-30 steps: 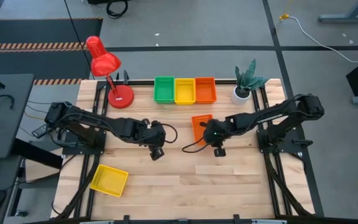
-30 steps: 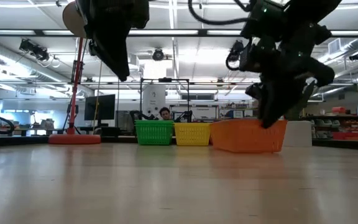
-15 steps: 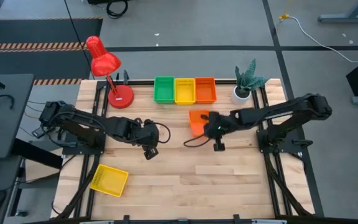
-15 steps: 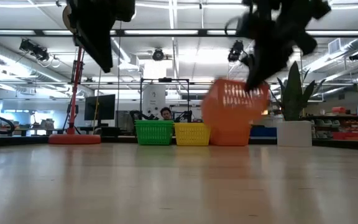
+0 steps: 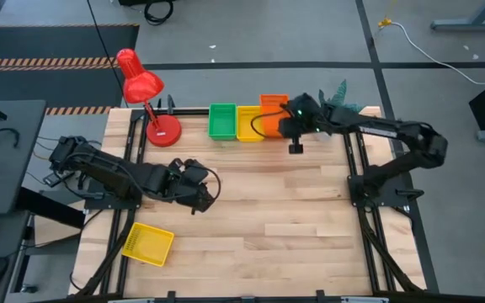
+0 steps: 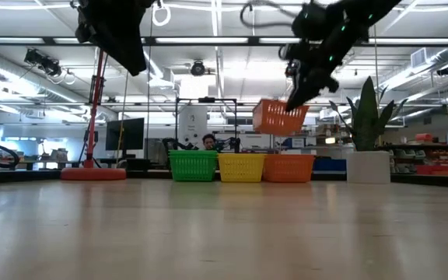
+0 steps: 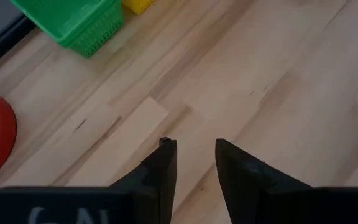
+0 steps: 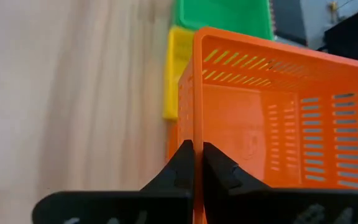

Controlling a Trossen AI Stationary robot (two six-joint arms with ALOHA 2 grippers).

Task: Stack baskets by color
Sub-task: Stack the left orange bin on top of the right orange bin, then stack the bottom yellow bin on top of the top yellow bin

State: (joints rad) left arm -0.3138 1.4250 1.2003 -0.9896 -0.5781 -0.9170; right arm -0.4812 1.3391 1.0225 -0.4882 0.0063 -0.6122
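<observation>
My right gripper [image 6: 295, 101] is shut on an orange basket [image 6: 278, 117] and holds it in the air over the far row. In that row a green basket [image 5: 222, 120], a yellow basket [image 5: 249, 123] and an orange basket [image 6: 288, 167] stand side by side on their bases. Another yellow basket [image 5: 148, 244] sits at the near left. My left gripper [image 5: 197, 197] hangs open above bare wood left of the middle, with nothing between its fingers [image 7: 166, 165]. My right gripper pinches one side wall of the orange basket at its rim [image 8: 196, 134], one finger [image 8: 222, 171] inside the basket and the other outside. The fingers slant down from the table's right. The basket is lifted clear and tilted, directly above the row's orange basket.
A red desk lamp [image 5: 140, 82] stands on its round base [image 5: 163, 130] at the far left. A white pot with a plant [image 6: 368, 165] is at the far right, just behind my right arm. The middle and near right of the table are bare wood.
My right gripper has lifted the orange basket off the table's middle and swung it up and toward the far edge, over the row; the basket has tipped on the way. My left gripper has drawn back a little toward the table's left edge, rising and rolling, still open.
</observation>
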